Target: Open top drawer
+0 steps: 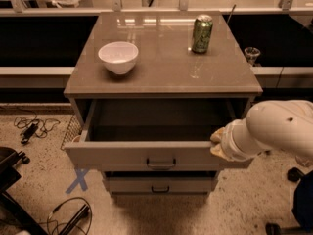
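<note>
End effector (216, 142) on top drawer (112, 156) front

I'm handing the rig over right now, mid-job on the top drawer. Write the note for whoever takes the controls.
Gripper: at the right end of the top drawer's front panel, at its upper edge, and away from the centre bar handle.
Things: the top drawer is pulled well out of the cabinet. The drawer below it is shut. A white bowl and a green can stand apart on the cabinet top.
Done: the drawer is partly open.
Left: finish pulling the drawer out, then back the arm off to the right.
</note>
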`<state>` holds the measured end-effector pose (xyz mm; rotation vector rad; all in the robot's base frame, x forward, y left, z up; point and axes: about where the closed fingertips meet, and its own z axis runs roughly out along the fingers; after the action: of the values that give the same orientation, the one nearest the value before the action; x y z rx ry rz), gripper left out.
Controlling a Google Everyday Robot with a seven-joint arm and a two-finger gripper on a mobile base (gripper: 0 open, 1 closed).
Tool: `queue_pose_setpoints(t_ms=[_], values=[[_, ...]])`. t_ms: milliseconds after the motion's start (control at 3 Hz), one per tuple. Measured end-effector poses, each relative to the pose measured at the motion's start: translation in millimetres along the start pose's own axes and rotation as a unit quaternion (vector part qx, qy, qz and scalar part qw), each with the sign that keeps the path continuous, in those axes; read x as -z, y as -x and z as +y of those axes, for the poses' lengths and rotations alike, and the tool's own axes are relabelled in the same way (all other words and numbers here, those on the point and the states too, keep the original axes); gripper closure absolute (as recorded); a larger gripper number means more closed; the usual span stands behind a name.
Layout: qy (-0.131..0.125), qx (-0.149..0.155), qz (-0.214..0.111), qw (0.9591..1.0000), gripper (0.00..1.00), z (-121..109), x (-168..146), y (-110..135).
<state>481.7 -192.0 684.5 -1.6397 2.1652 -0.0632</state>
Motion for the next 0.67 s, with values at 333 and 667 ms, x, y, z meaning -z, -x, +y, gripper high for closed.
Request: queue_pose_setpoints(t_ms=[333,667], values=[[0.0,0.0,0.0,1.0,1.0,-1,0,0],[0.018,-0.01,0.022,0.9995,1.0,24,17,-5]])
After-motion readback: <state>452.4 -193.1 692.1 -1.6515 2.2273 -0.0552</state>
